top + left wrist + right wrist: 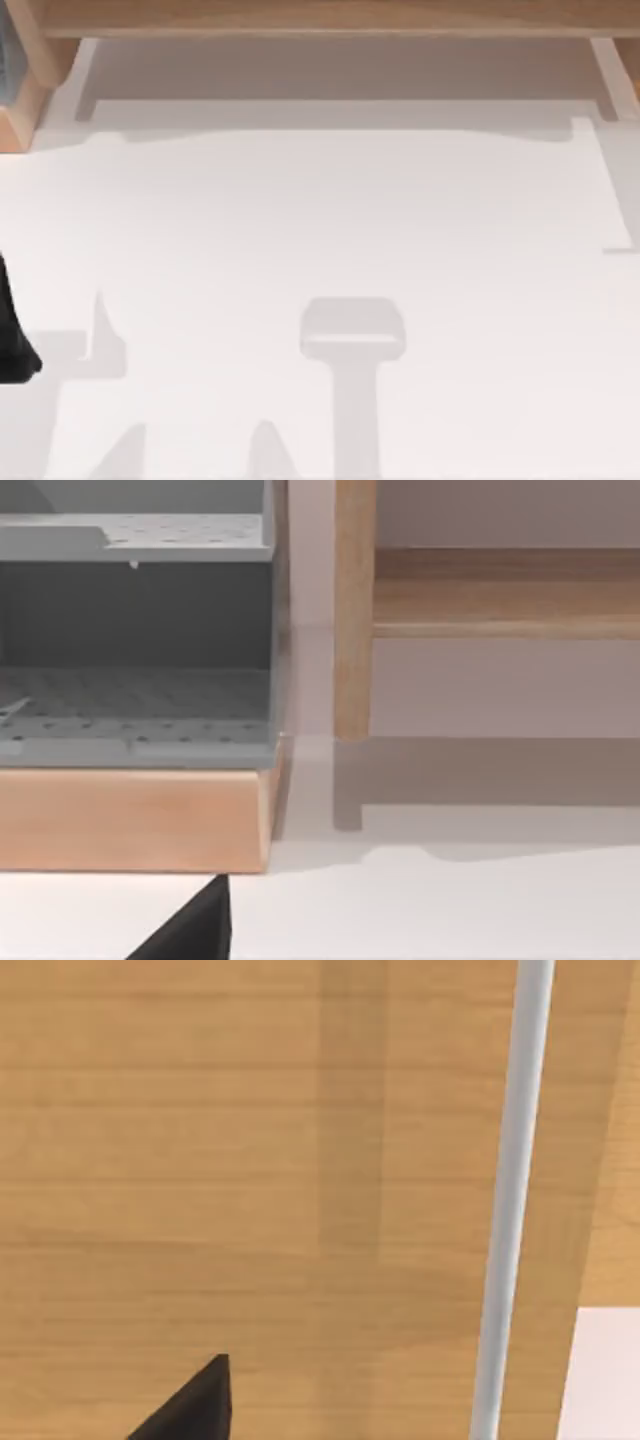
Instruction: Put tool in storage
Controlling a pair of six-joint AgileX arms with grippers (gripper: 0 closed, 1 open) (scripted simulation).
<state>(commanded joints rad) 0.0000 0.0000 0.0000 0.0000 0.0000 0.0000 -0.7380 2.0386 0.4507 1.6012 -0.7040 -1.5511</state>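
Left arm [10, 335] at the left edge of the surface [420, 210], its wrist facing the grey rack [140, 660]; right wrist close to a wooden panel [200, 1160]. You cannot tell whether either end effector is clenched or released, nor where the tool lies. Advance blind and you risk striking rack or panel.

Bright, even light from above — soft grey shadows fall across the white table [400, 200], edges slightly blurred.

left arm [12, 335] cut by left edge | grey storage unit [135, 630] cropped
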